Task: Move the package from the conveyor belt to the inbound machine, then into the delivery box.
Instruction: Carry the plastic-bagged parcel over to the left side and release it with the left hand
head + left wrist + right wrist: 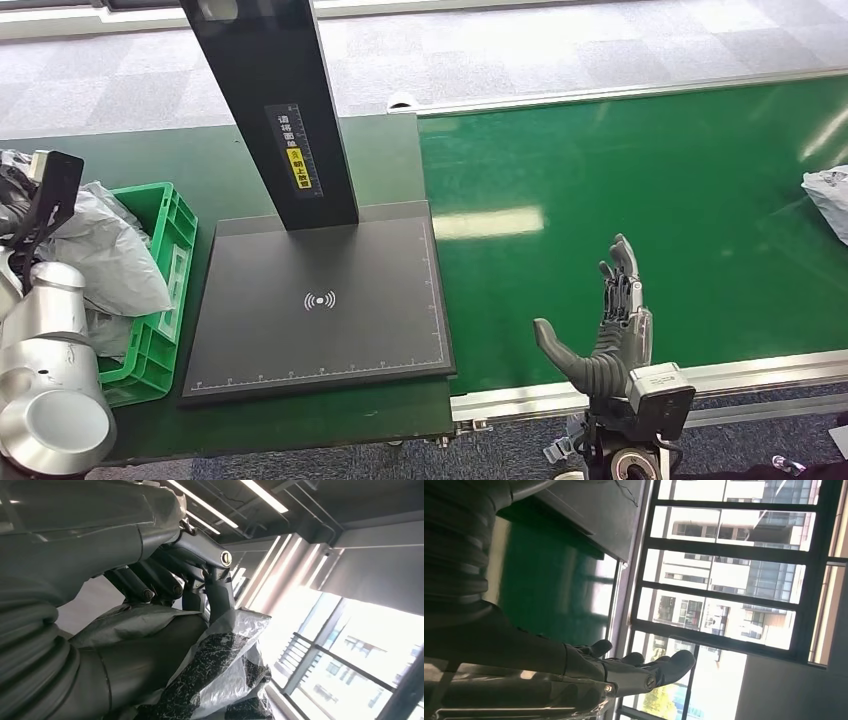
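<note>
Head view: the inbound machine (320,300) is seen as a black platform bearing a white wireless symbol at its centre and ruled scale marks along its near and right edges; on its black upright post a label is fixed, with white characters above a yellow panel, too small to be read. To the left, a green plastic crate (168,285) is filled with grey plastic bags. The green conveyor belt (640,200) is shown on the right, with a grey package (830,200) lying at its far right edge. The right hand (610,325) is held upright above the near edge of the belt, fingers extended, thumb spread, nothing in it.

Left wrist view: the left hand (165,580) is closed around a grey plastic package (215,665) with a black-and-white mottled content visible through clear film.

Right wrist view: the right hand (634,667) is shown with straightened fingers and an empty palm, the windows beyond it.
</note>
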{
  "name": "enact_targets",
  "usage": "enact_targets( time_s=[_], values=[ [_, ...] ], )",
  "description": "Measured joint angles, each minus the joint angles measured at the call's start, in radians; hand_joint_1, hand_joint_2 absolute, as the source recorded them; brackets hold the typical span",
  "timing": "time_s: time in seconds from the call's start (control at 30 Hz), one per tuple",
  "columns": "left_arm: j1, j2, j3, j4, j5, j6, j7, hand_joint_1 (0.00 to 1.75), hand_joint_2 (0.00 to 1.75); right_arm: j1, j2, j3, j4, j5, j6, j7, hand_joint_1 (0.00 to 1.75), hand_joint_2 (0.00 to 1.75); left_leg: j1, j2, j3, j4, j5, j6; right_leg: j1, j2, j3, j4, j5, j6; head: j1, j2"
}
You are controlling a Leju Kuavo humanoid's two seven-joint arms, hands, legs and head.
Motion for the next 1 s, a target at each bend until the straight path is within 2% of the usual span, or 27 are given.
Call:
enact_targets(
  time_s=[0.1, 0.23, 0.37, 0.53, 0.67, 0.87, 1.0],
  values=[
    [-0.002, 0.035, 0.014, 0.014, -0.015, 0.0, 0.057, 1.75, 1.75, 0.008, 0.0, -0.001, 0.0, 0.001, 0.0, 0.0, 0.0, 1.75, 0.0, 0.0, 0.0, 0.0, 0.0, 0.0, 0.0, 0.0, 0.0, 0.0, 0.0, 0.0, 0.0, 0.0],
    [-0.003, 0.104, 0.029, 0.054, -0.018, 0.0, 0.111, 1.75, 1.75, 0.017, 0.0, -0.001, 0.0, 0.005, 0.0, 0.0, 0.0, 1.75, 0.0, 0.001, 0.0, 0.0, 0.0, 0.0, 0.0, 0.001, -0.001, 0.0, 0.0, 0.0, 0.0, 0.0],
    [-0.003, 0.162, 0.045, 0.101, -0.002, 0.0, 0.121, 1.75, 1.75, 0.024, 0.0, -0.002, 0.0, 0.006, 0.0, 0.001, 0.0, 1.75, 0.0, 0.001, -0.001, 0.0, 0.0, 0.0, 0.0, 0.0, -0.001, 0.0, 0.0, 0.0, 0.0, 0.0],
    [-0.003, 0.195, 0.058, 0.132, 0.001, 0.0, 0.122, 1.74, 1.75, 0.026, 0.0, -0.002, 0.0, 0.006, 0.0, 0.001, 0.0, 1.75, 0.0, 0.0, -0.001, 0.0, 0.0, 0.0, 0.0, 0.0, -0.001, 0.0, 0.0, 0.0, 0.0, 0.0],
    [-0.001, 0.201, 0.065, 0.145, 0.005, 0.0, 0.119, 0.0, 1.75, 0.027, 0.002, -0.003, 0.0, 0.009, 0.0, 0.005, 0.0, 1.75, 0.0, 0.0, -0.001, 0.0, 0.0, 0.0, 0.0, 0.0, -0.001, 0.0, 0.0, 0.0, 0.0, 0.0],
    [-0.008, 0.202, 0.069, 0.172, 0.037, 0.0, 0.081, 0.0, 1.75, 0.022, 0.011, -0.004, 0.0, 0.018, 0.0, 0.015, 0.0, 1.75, 0.0, 0.0, -0.001, 0.0, 0.0, 0.0, 0.0, 0.0, -0.001, 0.0, 0.0, 0.0, 0.0, 0.0],
    [-0.032, 0.195, 0.072, 0.207, 0.145, -0.008, 0.013, 0.0, 1.75, 0.018, 0.014, -0.004, 0.0, 0.024, 0.0, 0.017, 0.0, 1.75, 0.0, -0.001, -0.001, 0.0, 0.0, 0.0, 0.0, -0.001, -0.001, 0.0, 0.0, 0.0, 0.0, 0.0]
  ],
)
